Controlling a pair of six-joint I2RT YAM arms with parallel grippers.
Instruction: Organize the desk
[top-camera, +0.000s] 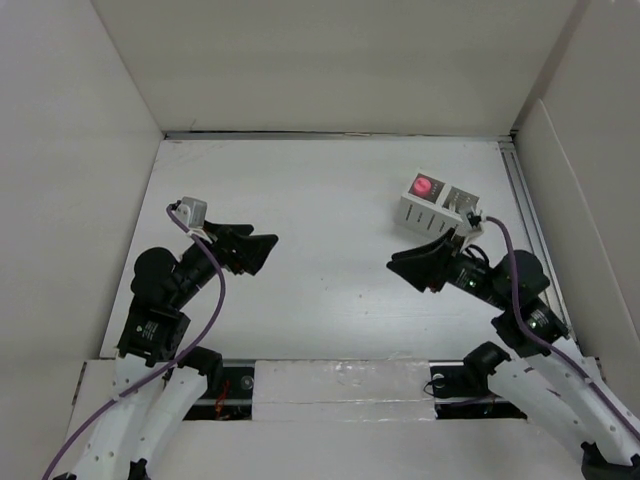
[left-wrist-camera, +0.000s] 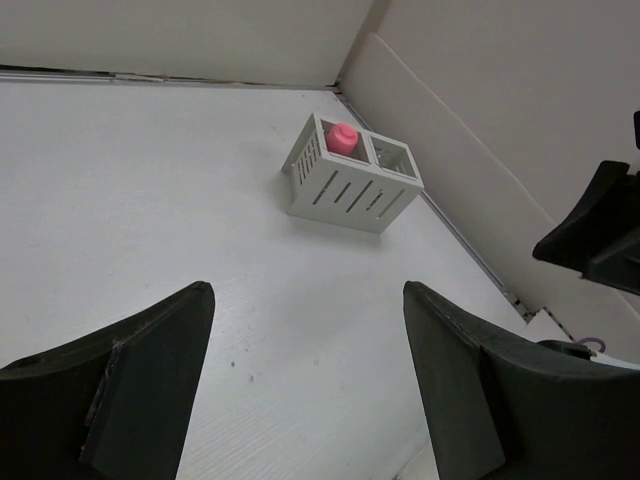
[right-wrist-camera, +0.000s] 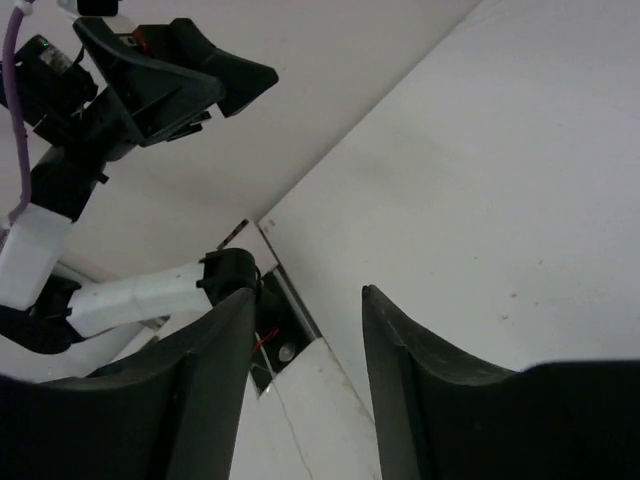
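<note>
Left end effector, right end effector, both over desk

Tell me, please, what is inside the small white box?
One compartment of the box holds a pink-topped item, its lower part hidden by the walls; the other's contents cannot be made out.

Arms: black joints, white-wrapped lower links. Purple cable along each. Matte black wedge-shaped fingers on left claw and right claw.

White desk, slotted white box (pink cap).
</note>
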